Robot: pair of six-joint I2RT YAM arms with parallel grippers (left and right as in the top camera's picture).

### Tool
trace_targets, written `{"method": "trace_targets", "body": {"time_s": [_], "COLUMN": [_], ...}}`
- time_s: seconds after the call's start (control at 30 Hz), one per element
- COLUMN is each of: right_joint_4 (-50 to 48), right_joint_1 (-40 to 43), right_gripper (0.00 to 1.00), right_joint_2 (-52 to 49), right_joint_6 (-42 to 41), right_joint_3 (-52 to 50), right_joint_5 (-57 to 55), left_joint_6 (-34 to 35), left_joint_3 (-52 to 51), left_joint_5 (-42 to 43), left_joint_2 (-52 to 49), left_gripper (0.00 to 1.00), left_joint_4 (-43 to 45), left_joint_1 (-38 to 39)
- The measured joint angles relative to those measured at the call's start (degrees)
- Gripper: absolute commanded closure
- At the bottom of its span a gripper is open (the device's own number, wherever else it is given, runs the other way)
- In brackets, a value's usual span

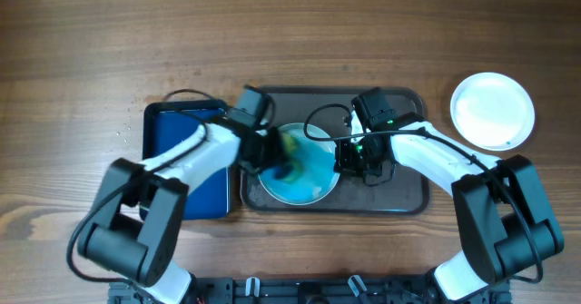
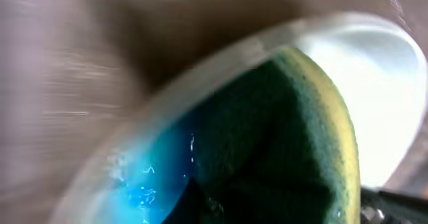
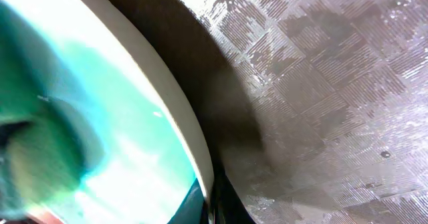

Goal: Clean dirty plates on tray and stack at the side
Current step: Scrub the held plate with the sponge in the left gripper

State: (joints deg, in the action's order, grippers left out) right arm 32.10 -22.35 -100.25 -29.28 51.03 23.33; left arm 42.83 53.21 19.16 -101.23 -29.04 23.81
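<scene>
My left gripper (image 1: 275, 152) is clamped shut on the sponge (image 2: 287, 137), pressing it onto the dirty plate (image 1: 313, 181) near its 10 o'clock edge. That plate lies in the tray (image 1: 408, 195), left of the middle, with blue spread over most of its face. My right gripper (image 1: 348, 156) is closed at the plate's 3 o'clock rim. From the blurred wrist view I judge it is pinching that rim, though I cannot tell how deep the bite goes. One clean plate (image 1: 493, 111) sits on the table at about 2 o'clock from the tray.

The main risk is the hold. If the pinch is shallow, a hard sweep of the sponge could drag the rim out of my right fingers and send the plate skating across the tray. Bearing down near the edge could also lever the 3 o'clock side upward. A sweep carried too far toward 3 o'clock would run the sponge into my right gripper. A loaded sponge may only smear the blue around, or push it over the rim.
</scene>
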Motion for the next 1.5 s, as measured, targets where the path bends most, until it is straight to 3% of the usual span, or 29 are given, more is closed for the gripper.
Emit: {"method": "trace_targets", "body": {"time_s": [0.27,0.43,0.63,0.87,1.0,1.13,1.27,1.5], "right_joint_4": [-0.15,0.44,0.92,0.96,1.07,1.11,1.11,0.39], "right_joint_1": [-0.96,-0.92,-0.44,-0.44,-0.44,-0.44,-0.44,-1.14], "right_gripper": [0.96,0.96,0.96,0.96,0.96,0.96,0.96,0.96], "right_joint_2": [0.0,0.0,0.0,0.0,0.0,0.0,0.0,-0.04], "right_joint_6": [0.28,0.63,0.83,0.85,1.01,1.53,1.92,2.14], "right_joint_3": [0.0,0.0,0.0,0.0,0.0,0.02,0.02,0.02], "right_joint_5": [0.37,0.35,0.22,0.22,0.22,0.22,0.24,0.83], "left_joint_6": [-0.55,-8.37,-15.08,-11.56,-6.8,-3.82,-3.45,-3.5], "left_joint_3": [1.31,1.14,-0.92,-2.56,-2.58,-1.36,-0.31,0.76], "left_joint_5": [-3.61,-2.4,6.8,15.34,11.8,5.4,-1.66,-4.33], "left_joint_2": [0.55,0.63,-0.11,-2.19,-2.19,-1.25,0.26,0.57], "left_gripper": [0.96,0.96,0.96,0.96,0.96,0.96,0.96,0.96], "left_joint_4": [-9.25,-8.96,0.66,13.68,13.66,7.13,1.4,-4.68], "left_joint_1": [-1.92,0.02,5.97,10.43,9.79,6.12,0.33,-2.47]}}
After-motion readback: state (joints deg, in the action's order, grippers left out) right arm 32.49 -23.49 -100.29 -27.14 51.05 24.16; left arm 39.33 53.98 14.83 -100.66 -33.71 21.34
